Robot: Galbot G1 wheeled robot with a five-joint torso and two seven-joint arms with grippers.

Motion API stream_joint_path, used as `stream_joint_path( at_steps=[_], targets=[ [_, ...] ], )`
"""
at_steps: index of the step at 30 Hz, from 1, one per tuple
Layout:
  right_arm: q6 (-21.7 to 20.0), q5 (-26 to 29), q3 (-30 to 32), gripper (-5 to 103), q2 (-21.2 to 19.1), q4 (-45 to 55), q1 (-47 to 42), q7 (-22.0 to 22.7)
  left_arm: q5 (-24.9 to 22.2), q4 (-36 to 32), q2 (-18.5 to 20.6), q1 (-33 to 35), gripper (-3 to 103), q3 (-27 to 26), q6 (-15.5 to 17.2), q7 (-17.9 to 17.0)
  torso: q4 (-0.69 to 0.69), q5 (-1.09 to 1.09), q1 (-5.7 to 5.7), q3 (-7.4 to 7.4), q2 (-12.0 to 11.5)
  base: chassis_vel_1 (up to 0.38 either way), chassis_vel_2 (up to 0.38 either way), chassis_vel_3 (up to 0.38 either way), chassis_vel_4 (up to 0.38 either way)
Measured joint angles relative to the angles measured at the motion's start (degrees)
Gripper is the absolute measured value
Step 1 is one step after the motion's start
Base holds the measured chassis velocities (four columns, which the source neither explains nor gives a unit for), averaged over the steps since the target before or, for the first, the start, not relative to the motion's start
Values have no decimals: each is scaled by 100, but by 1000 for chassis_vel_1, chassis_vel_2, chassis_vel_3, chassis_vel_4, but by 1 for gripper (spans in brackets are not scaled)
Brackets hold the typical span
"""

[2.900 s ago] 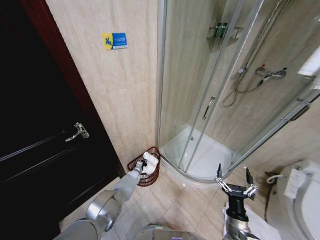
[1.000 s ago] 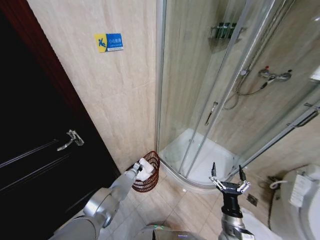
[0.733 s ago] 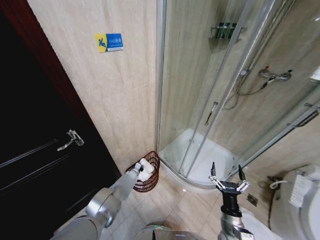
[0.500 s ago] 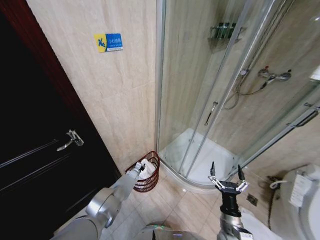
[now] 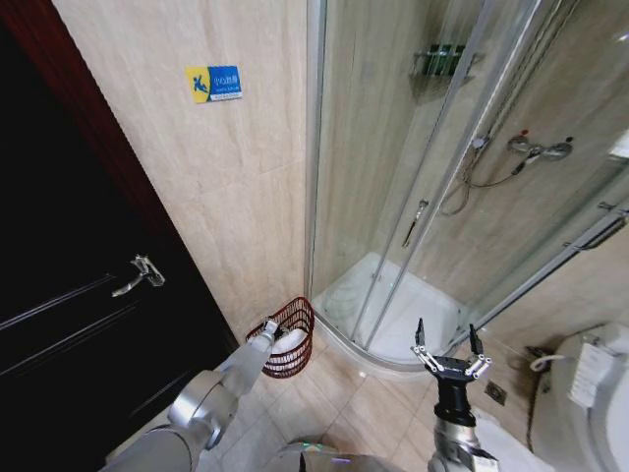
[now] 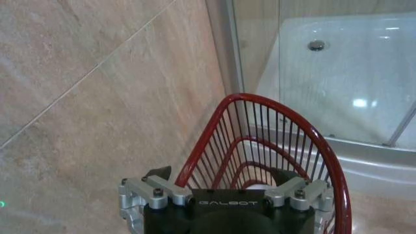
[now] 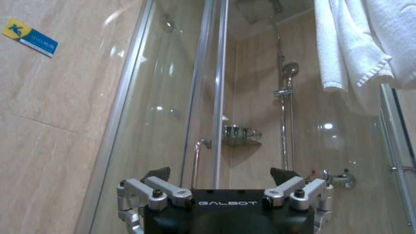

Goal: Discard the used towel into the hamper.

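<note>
With the white towel (image 5: 291,340) lying inside the red wire hamper (image 5: 287,339) by the shower corner, the left pincer (image 5: 271,325) hangs released at its near rim, leaving the discard apparently done; the right pincer (image 5: 447,362) idles released.

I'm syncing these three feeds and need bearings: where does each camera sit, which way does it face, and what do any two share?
Head view: high on the robot, facing down at the hamper and shower door; both arms show, left claw at the hamper, right claw raised.
Left wrist view: behind the left claw, facing into the hamper.
Right wrist view: behind the right claw, facing up at the shower head.
Shared: head and left wrist both show the hamper.
</note>
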Motion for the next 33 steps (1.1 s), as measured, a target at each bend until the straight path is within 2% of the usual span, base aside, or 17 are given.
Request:
stream_joint_path(
  at_steps=[7,9,10,13,14,17,18,20,21,23,24,28,29,32,33],
  targets=[
    [0,54,-6,100,-37,70,16,-16,-310,-676,283,317,100,54,-80,45,-1,0,0,0,0,0,0,0,0],
    [0,52,-11,100,-62,93,43,-15,-600,-1119,532,540,100,132,-222,289,2,-2,0,0,0,0,0,0,0],
    [0,52,-11,100,-62,93,43,-15,-600,-1119,532,540,100,132,-222,289,2,-2,0,0,0,0,0,0,0],
    [-52,52,-19,100,-91,145,52,6,-1131,-2073,998,969,100,323,-269,694,2,-2,0,0,0,0,0,0,0],
    [-52,52,-19,100,-91,145,52,6,-1131,-2073,998,969,100,323,-269,694,2,-2,0,0,0,0,0,0,0],
    [-320,92,-47,100,-109,257,88,42,-1878,-3426,1537,1519,100,381,-45,949,-2,-2,-1,-1,0,0,0,0,0],
    [-320,92,-47,100,-109,257,88,42,-1878,-3426,1537,1519,100,381,-45,949,-2,-2,-1,-1,0,0,0,0,0],
    [-546,148,-63,100,-120,315,138,62,-2301,-4295,1969,1957,100,345,145,1035,0,-3,-1,0,-1,0,0,0,0],
    [-546,148,-63,100,-120,315,138,62,-2301,-4295,1969,1957,100,345,145,1035,0,-3,-1,0,-1,0,0,0,0],
    [-795,226,-77,100,-151,353,224,102,-2609,-5246,2437,2425,100,85,274,1067,1,-1,-1,-1,0,0,0,0,0],
    [-795,226,-77,100,-151,353,224,102,-2609,-5246,2437,2425,100,85,274,1067,1,-1,-1,-1,0,0,0,0,0],
    [-1209,372,-99,100,-235,498,315,219,-2905,-6447,3032,3239,100,-416,294,1036,1,0,-1,-1,0,0,0,0,0],
    [-1209,372,-99,100,-235,498,315,219,-2905,-6447,3032,3239,100,-416,294,1036,1,0,-1,-1,0,0,0,0,0],
    [-1453,425,-91,100,-251,588,346,264,-2993,-7160,3178,3871,100,-1013,196,938,1,-3,-1,-1,0,0,0,0,0],
    [-1453,425,-91,100,-251,588,346,264,-2993,-7160,3178,3871,100,-1013,196,938,1,-3,-1,-1,0,0,0,0,0]
  ],
)
